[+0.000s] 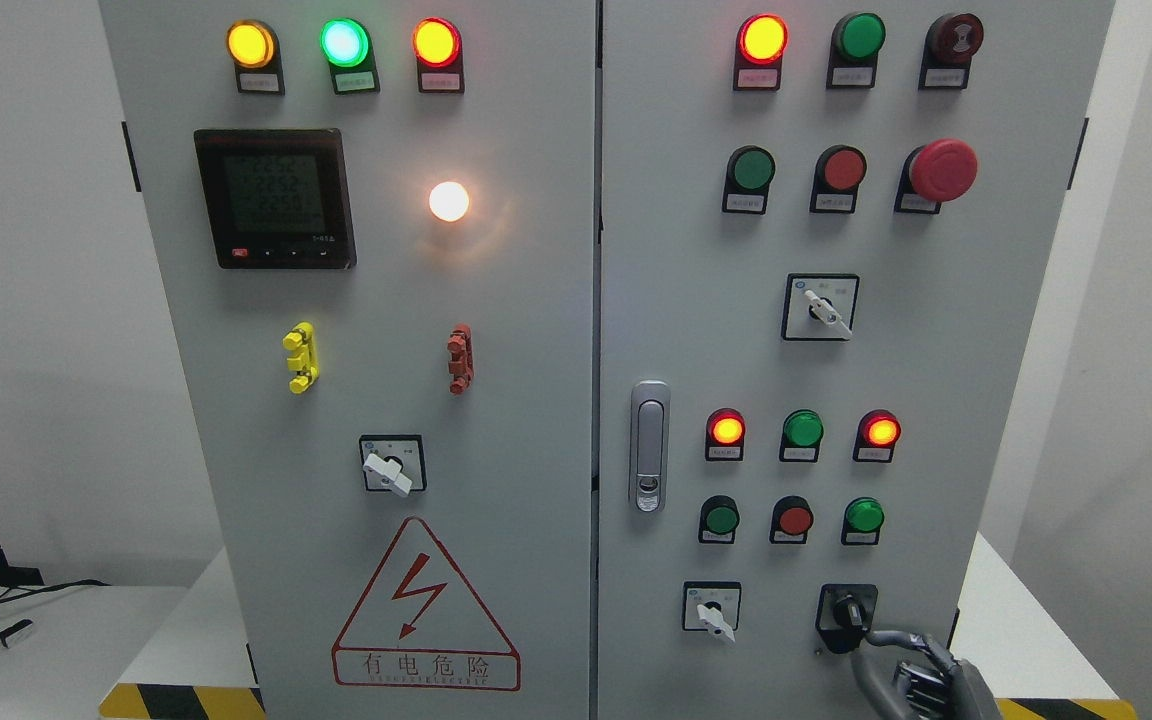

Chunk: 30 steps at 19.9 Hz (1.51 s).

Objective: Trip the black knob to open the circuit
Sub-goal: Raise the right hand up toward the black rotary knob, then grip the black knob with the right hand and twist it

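Right robot hand [921,670], partly in view at the lower right edge: grey metallic finish throughout. Fingers [891,640] are slim, rounded, jointed segments in dull grey. Palm section is boxier, with lighter silver panels and darker recesses between them. Markings or fasteners too small to confirm.

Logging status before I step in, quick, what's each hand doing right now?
Right hand: fingers on the black knob, gripping it.
Left hand: not in view.
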### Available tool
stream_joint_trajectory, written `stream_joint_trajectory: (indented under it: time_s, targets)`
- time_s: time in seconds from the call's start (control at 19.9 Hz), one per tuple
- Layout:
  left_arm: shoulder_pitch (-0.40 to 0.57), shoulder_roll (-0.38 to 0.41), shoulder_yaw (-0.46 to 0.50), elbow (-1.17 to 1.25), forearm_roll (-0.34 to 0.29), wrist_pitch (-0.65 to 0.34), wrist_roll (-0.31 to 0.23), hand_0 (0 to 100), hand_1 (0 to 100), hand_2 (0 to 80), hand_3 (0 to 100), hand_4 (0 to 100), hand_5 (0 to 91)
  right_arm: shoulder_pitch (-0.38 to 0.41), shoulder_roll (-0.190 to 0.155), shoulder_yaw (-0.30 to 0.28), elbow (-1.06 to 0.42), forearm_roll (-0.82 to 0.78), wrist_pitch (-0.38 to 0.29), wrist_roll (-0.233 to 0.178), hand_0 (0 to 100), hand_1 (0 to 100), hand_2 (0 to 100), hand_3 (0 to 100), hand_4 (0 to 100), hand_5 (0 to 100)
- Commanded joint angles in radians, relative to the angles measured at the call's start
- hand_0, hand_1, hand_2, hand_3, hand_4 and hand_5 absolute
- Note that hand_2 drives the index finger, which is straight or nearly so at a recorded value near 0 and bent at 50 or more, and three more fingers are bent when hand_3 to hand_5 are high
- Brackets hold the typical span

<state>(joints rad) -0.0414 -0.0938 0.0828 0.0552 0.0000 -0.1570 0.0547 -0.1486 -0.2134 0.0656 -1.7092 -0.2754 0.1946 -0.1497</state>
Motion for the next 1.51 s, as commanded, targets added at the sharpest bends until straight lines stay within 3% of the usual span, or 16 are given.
stream_joint_trajectory:
  time_s: [0.0, 1.05, 1.15, 1.45]
  targets:
    - [0.000, 0.000, 0.000, 0.000, -0.031, 0.001, 0.001, 12, 39, 0.0, 0, 0, 0.0, 0.001, 0.015, 0.020, -0.010, 0.013, -0.003, -0.001, 28, 70, 42, 100, 100, 97]
    - [0.000, 0.000, 0.000, 0.000, -0.031, 0.001, 0.001, 12, 39, 0.0, 0, 0, 0.0, 0.003, 0.028, 0.074, -0.027, 0.019, -0.001, -0.001, 29, 70, 42, 100, 100, 97]
    - [0.000, 0.000, 0.000, 0.000, -0.031, 0.001, 0.001, 12, 39, 0.0, 0, 0, 0.0, -0.002, 0.061, 0.076, -0.027, 0.021, 0.000, -0.001, 29, 70, 42, 100, 100, 97]
    - [0.000, 0.000, 0.000, 0.000, -0.031, 0.001, 0.001, 12, 39, 0.0, 0, 0, 0.0, -0.012, 0.068, 0.076, -0.004, 0.021, 0.002, -0.001, 29, 70, 42, 100, 100, 97]
